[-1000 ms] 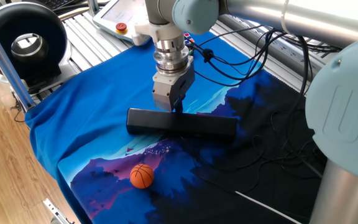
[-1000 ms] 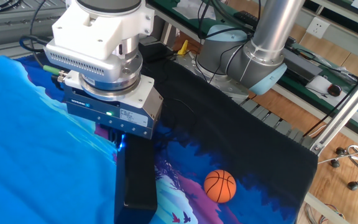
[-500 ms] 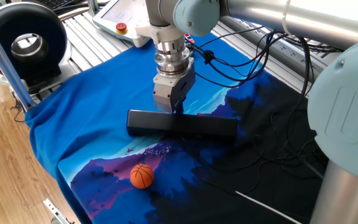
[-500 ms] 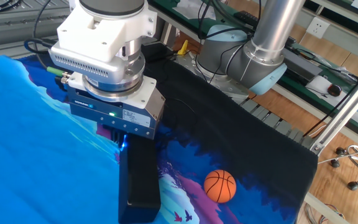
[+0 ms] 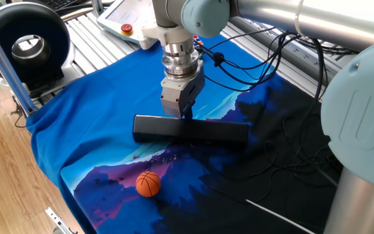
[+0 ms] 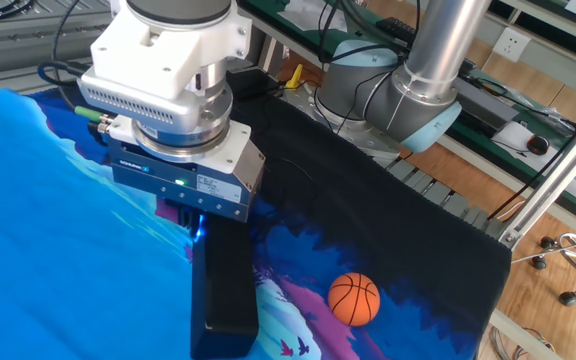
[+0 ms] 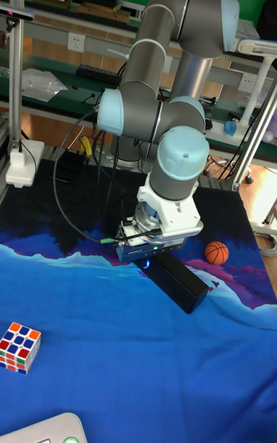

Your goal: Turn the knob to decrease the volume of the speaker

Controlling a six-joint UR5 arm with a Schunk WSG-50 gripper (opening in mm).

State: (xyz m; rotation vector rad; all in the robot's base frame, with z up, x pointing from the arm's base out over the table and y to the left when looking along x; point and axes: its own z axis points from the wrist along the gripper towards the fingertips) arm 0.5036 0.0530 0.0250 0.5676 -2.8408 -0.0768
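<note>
The speaker [image 5: 190, 130] is a long matte-black bar lying across the blue cloth; it also shows in the other fixed view [image 6: 226, 290] and in the tall view [image 7: 181, 283]. My gripper [image 5: 186, 114] points straight down onto the middle of the speaker's far edge. Its dark fingers [image 5: 187, 109] are drawn close together and touch the bar. The knob is hidden under the fingers in every view. The gripper body [image 6: 183, 185] covers the fingertips in the other fixed view, and a blue light glows beneath it [image 7: 146, 262].
A small orange ball [image 5: 148, 183] rests on the cloth in front of the speaker. A black ring-shaped device [image 5: 28, 45] stands at the far left, off the cloth. Cables [image 5: 271, 71] trail across the cloth's dark side. A colour cube [image 7: 19, 347] lies near the tall view's front left.
Between one second and half a second ago the wrist turned slightly and the speaker's near end shifted a little with it. Nothing has moved since.
</note>
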